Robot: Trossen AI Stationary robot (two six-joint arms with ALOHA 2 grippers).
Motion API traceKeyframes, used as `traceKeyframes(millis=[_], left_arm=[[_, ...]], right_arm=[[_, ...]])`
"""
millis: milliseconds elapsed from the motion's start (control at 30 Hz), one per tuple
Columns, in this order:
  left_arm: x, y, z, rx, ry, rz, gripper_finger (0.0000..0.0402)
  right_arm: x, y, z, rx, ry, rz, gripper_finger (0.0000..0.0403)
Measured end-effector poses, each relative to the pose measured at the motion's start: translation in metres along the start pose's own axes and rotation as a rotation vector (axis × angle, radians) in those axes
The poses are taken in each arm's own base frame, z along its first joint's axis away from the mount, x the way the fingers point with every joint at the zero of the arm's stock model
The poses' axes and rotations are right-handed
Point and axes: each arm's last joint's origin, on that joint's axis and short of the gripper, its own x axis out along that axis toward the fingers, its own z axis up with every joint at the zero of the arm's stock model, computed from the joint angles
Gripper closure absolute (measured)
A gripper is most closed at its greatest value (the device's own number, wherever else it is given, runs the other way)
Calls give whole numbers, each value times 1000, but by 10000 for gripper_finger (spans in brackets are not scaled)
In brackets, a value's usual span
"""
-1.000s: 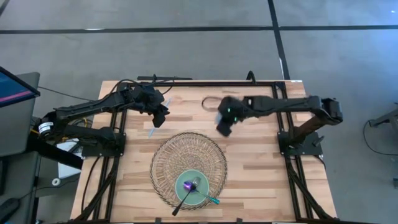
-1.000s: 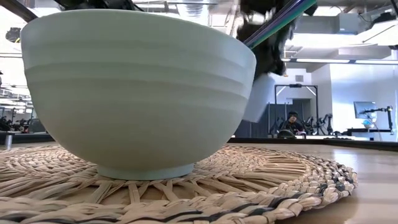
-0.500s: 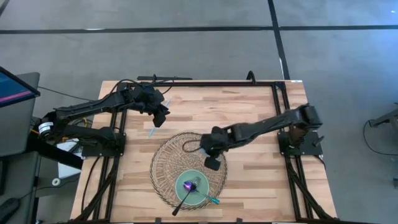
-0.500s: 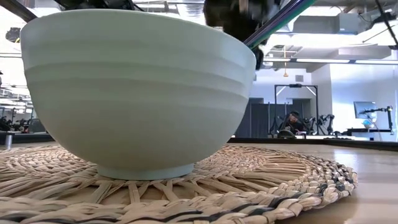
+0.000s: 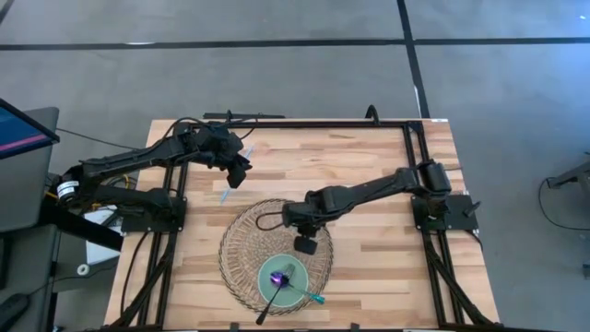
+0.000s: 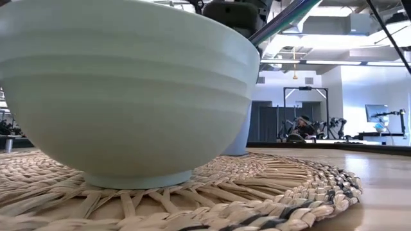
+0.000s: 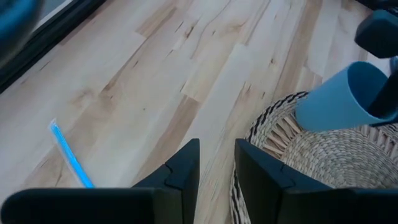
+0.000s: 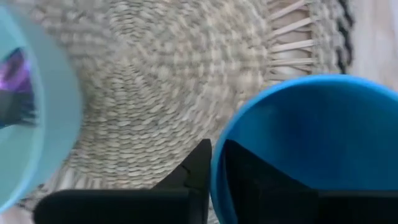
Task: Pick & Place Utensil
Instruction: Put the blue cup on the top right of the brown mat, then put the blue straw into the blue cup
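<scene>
My right gripper [image 5: 305, 243] is over the round woven mat [image 5: 241, 242], shut on a blue cup [image 8: 298, 143]; the cup also shows in the left wrist view [image 7: 336, 102]. A pale green bowl [image 5: 281, 277] stands on the mat's near part. It holds a purple-headed utensil [image 5: 279, 274] and a teal-handled one [image 5: 309, 295], both leaning on its rim. The cup is just beyond the bowl. A thin blue stick [image 5: 224, 194] lies flat on the wood. My left gripper [image 5: 237, 171] hovers near it at the far left, with a narrow gap between its fingers [image 7: 186, 171]. My right gripper holds the blue cup by its rim [image 8: 219, 146], one finger [image 8: 249, 180] inside the cup and one [image 8: 193, 174] outside. The fingers come from above, pointing down. The cup's mouth faces up. Whether its base rests on the mat I cannot tell.
Black frame rails run along the table's left, right and far edges [image 5: 313, 123]. Bare wood lies to the right of the mat [image 5: 378, 249] and across the far middle. In the low view the bowl [image 6: 122, 96] blocks most of the scene.
My right gripper has carried the blue cup from the table's far middle toward the near edge and down, to a spot over the mat beside the bowl. The mat and the bowl have shifted a little toward the table's left.
</scene>
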Motion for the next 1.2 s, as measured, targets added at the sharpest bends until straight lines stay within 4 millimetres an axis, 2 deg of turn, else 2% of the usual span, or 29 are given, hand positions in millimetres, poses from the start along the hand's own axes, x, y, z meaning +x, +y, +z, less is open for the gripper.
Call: traceKeyframes(millis=[167, 300, 533, 733, 967, 1100, 1200], left_arm=[[0, 0, 0, 0, 1, 0, 300], [1, 0, -2, -1, 5, 0, 300], [11, 3, -19, -8, 56, 5, 300], [19, 6, -33, -13, 89, 22, 300], [34, 20, -54, 2, 86, 293, 300], [50, 28, -68, -42, 50, 357, 300], [64, 34, -78, -88, 60, 354, 300]], right_arm=[[-11, -1, -1, -3, -7, 4, 344], [-12, -1, -1, -3, -9, 4, 340], [-21, 2, -3, -11, -16, 8, 339], [-48, 1, 1, -20, -61, -3, 339], [-80, 0, 4, -53, -168, -25, 339], [-97, -2, 2, -47, -224, -54, 339], [-102, -4, 2, -44, -246, -81, 339]])
